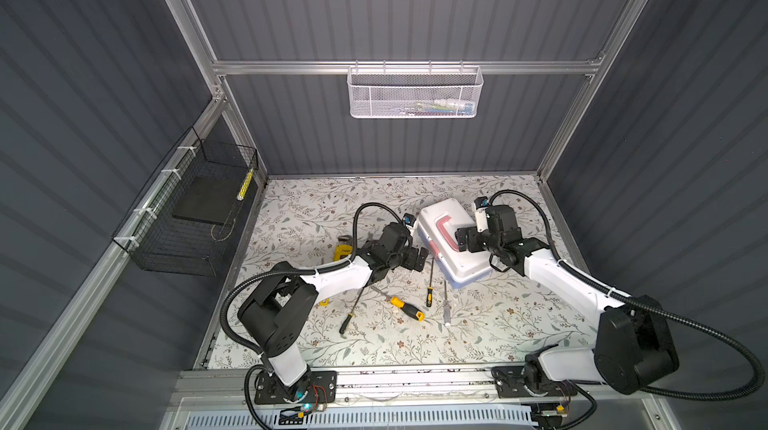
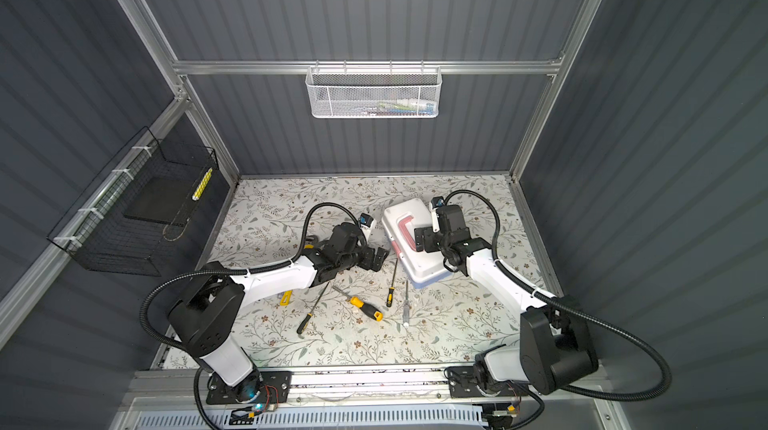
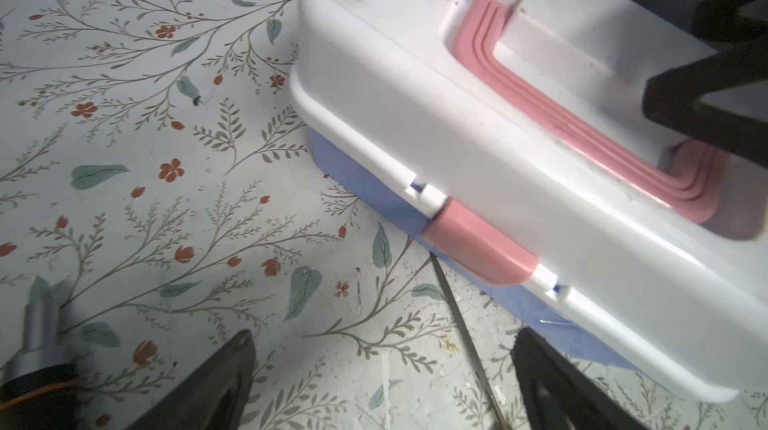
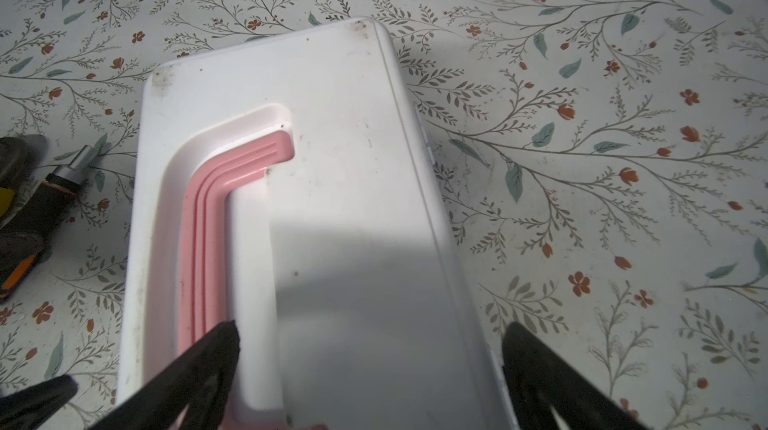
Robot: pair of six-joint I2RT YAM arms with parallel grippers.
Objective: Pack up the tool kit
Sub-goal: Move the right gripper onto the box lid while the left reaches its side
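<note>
Tool kit box (image 1: 434,210) sits shut on the flowery table (image 1: 291,208), at the back right, a bit crooked. Its tools lie outside it.

Closest to the front are four of them: a long black screwdriver (image 1: 351,314), a fat yellow screwdriver (image 1: 408,308), a small yellow screwdriver (image 1: 429,296) and a clear screwdriver (image 1: 446,308).

A little farther back, the left gripper (image 1: 417,259) hangs low just beside the box, on the side with the pink latch (image 3: 478,249). Its fingers are spread wide with nothing in them. The thin metal end of the small yellow screwdriver runs between them on the table. The left arm (image 1: 332,278) covers part of the yellow wrench (image 1: 341,251).

Next, the right gripper (image 4: 370,349) is over the white lid (image 4: 332,137), spread wide too and holding nothing. One finger is at the pink handle (image 4: 208,220); I cannot tell if it touches. From above, this gripper hides part of the lid.

On the left wall hangs a black wire basket (image 1: 187,208). Farthest back, a white mesh basket (image 1: 415,95) hangs on the wall.
</note>
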